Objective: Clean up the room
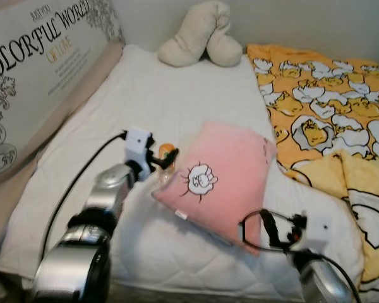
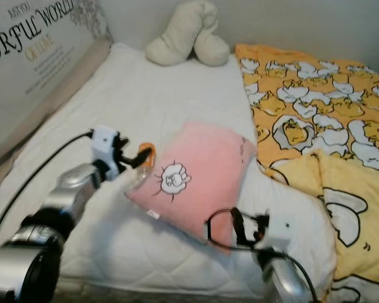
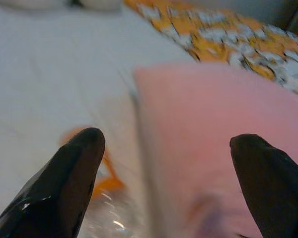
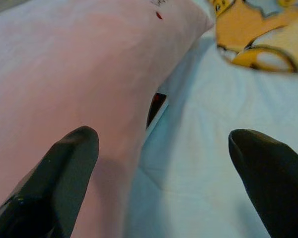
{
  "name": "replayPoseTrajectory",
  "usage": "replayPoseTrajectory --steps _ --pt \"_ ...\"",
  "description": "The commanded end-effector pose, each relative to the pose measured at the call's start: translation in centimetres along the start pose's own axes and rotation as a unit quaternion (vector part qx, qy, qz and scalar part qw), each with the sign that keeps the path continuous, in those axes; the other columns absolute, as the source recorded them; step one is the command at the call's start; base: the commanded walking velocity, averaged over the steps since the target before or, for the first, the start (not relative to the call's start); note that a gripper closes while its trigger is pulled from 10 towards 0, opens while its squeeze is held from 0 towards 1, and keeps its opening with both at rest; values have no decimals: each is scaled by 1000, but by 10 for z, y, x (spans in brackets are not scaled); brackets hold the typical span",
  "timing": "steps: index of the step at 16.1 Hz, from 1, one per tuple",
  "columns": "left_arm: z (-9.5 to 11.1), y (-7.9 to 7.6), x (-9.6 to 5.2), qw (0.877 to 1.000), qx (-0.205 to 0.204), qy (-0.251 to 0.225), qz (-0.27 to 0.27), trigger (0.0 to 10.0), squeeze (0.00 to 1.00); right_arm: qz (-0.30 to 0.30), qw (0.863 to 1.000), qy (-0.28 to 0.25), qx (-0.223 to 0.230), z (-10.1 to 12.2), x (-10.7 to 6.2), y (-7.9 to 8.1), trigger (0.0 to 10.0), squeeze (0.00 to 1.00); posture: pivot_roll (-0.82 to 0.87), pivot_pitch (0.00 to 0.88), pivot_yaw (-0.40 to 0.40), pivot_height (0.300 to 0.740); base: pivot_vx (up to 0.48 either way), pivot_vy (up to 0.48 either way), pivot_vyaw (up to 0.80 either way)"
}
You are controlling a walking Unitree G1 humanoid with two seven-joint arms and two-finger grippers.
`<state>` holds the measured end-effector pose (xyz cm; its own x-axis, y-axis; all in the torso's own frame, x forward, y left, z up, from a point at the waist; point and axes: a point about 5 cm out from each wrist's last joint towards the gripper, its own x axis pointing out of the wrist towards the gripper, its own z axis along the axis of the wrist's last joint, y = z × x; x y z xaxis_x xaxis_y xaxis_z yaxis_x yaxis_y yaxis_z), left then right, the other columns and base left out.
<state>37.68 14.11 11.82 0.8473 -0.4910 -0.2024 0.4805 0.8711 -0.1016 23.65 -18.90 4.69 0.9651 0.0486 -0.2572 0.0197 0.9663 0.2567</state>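
Observation:
A pink pillow [image 1: 221, 180] with a small cartoon print lies tilted on the white bed [image 1: 151, 95]. Under its left edge sits a clear plastic bottle [image 3: 109, 203] with an orange cap [image 1: 167, 151]. My left gripper [image 1: 161, 161] is open right at that edge, its fingers spanning the bottle and the pillow's side. At the pillow's near right corner my right gripper [image 1: 258, 230] is open, one finger [image 4: 69, 163] against the pink fabric, the other over the sheet. A small dark object [image 4: 156, 106] with a red spot peeks out from under the pillow.
A yellow cartoon-print blanket [image 1: 322, 101] covers the bed's right side. A beige plush cushion [image 1: 202, 35] rests at the far end by the wall. A large lettered cushion [image 1: 38, 69] leans along the left side.

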Motion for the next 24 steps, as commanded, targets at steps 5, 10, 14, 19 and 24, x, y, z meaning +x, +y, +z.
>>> replayPoseTrajectory --steps 5,10,14,19,24 --pt "-24 -20 7 992 -78 89 -45 10000 0 35 998 16 52 7 21 18 10000 0 65 0 2 740 0 0 0" --pt "-26 -43 13 975 -130 124 -131 10000 0 68 986 99 116 -16 44 35 10000 0 63 0 8 740 0 0 0" --pt "-56 -70 15 967 -83 199 -135 10000 0 65 985 122 107 -18 65 37 10000 0 79 0 5 740 0 0 0" --pt "-70 -67 15 975 -30 214 -48 0 0 55 986 130 91 -14 81 39 0 0 86 0 3 740 0 0 0" --pt "-54 -55 18 984 -98 147 0 0 0 54 988 115 85 -9 84 30 0 0 81 0 21 740 0 0 0"
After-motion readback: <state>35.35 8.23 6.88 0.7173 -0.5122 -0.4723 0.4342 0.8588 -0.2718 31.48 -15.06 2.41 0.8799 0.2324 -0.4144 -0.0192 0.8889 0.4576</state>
